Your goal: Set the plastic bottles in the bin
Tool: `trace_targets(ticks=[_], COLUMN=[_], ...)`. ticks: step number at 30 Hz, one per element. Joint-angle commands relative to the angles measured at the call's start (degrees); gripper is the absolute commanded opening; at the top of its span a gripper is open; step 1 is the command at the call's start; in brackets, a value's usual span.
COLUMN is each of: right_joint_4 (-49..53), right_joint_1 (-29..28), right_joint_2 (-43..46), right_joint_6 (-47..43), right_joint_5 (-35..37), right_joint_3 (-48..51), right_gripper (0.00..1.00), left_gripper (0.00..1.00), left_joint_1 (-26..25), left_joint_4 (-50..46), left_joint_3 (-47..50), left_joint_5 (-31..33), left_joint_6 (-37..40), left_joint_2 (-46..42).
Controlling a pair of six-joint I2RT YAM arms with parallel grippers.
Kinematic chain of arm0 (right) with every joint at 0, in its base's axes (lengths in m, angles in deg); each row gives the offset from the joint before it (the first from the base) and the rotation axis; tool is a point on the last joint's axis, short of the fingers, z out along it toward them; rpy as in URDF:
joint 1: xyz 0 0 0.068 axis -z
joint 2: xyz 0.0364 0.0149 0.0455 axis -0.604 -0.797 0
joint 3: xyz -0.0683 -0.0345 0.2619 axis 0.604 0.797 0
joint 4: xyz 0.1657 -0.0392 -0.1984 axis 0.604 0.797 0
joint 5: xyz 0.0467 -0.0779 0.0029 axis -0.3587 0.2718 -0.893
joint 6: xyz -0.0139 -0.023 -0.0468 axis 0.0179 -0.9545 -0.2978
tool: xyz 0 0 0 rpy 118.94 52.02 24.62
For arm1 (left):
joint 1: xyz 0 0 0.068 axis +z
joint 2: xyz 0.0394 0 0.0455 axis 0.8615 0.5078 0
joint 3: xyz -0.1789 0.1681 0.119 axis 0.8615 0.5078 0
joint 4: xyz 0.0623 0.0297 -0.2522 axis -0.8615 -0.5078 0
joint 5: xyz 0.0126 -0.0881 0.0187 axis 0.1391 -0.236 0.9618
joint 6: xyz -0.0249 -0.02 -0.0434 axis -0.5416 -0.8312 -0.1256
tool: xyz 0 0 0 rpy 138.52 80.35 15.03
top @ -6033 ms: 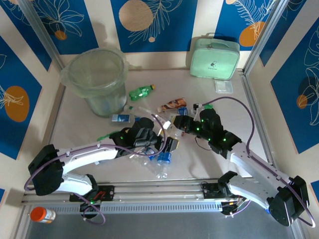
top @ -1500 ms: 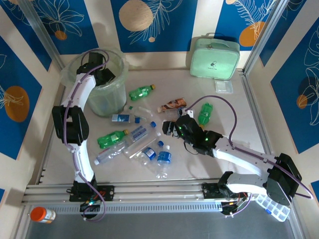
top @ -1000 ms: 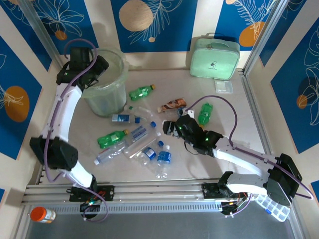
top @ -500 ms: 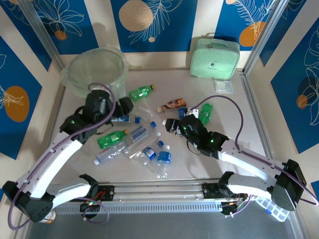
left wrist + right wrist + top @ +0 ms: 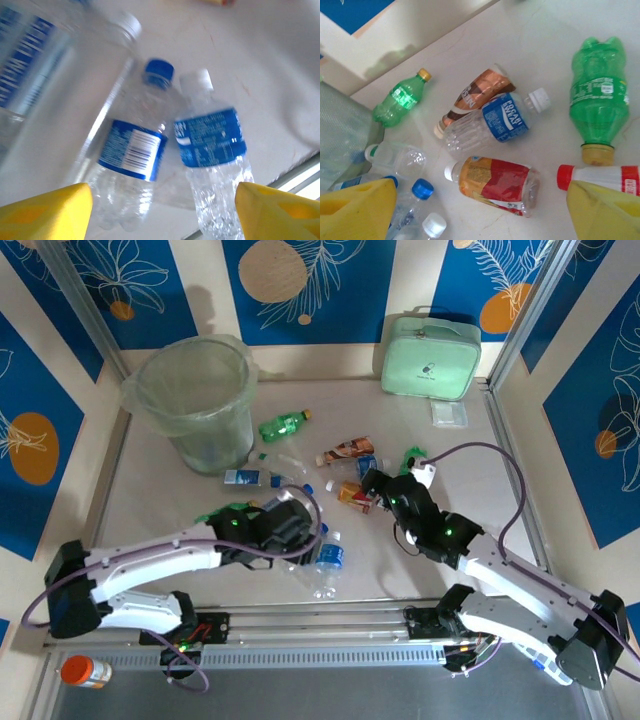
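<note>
Below both arms' wide-open empty jaws, plastic bottles (image 5: 131, 160), some blurred or cropped.

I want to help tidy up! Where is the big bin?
In the top view, the bin stands at the far left corner of the table, with a small green bottle lying just to its right.

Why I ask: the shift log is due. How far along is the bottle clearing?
Done: what is in the bin is too hazy to judge. In hand: nothing; the left gripper hangs open over two blue-labelled bottles, the right gripper open over a red-labelled bottle. Left: many bottles on the table.
</note>
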State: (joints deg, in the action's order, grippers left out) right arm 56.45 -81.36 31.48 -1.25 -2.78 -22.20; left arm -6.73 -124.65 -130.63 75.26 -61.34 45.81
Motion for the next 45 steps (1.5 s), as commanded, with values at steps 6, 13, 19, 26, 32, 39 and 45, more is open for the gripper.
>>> trace_targets(ticks=[6, 13, 19, 26, 32, 39, 45], right_joint_4=[1.15, 0.95, 0.54, 0.19, 0.19, -0.16, -0.16], right_joint_1=[0.90, 0.88, 0.96, 0.98, 1.14, 1.23, 1.40], right_joint_2=[-0.16, -1.25, -1.18, -1.36, -1.43, -2.06, -2.15], right_joint_6=[3.30, 2.92, 2.63, 2.28, 2.26, 2.06, 1.90], right_joint_5=[2.23, 1.27, 0.30, -0.10, -0.19, -0.71, -0.72], right_joint_3=[0.44, 0.06, 0.11, -0.03, -0.03, -0.04, -0.13], right_gripper=[0.88, 0.88, 0.88, 0.88, 0.88, 0.88, 0.88], left_gripper=[0.75, 0.77, 0.77, 0.77, 0.73, 0.71, 0.55], left_joint_1=[-6.33, -6.39, -6.73, -7.56, -7.61, -7.61, -7.57], left_joint_4=[0.30, 4.93, 5.16, 5.19, 5.65, 4.75, 4.58], left_joint_3=[-3.08, -3.93, -6.13, -9.76, -11.65, -13.30, -12.78], left_joint_5=[4.07, 1.29, 0.18, -1.18, -2.46, -2.10, -0.45], left_joint_6=[-5.95, -8.07, -7.72, -7.06, -6.16, -4.09, -3.59], left_joint_2=[13.31, 18.08, 22.14, 27.59, 31.30, 33.13, 31.80])
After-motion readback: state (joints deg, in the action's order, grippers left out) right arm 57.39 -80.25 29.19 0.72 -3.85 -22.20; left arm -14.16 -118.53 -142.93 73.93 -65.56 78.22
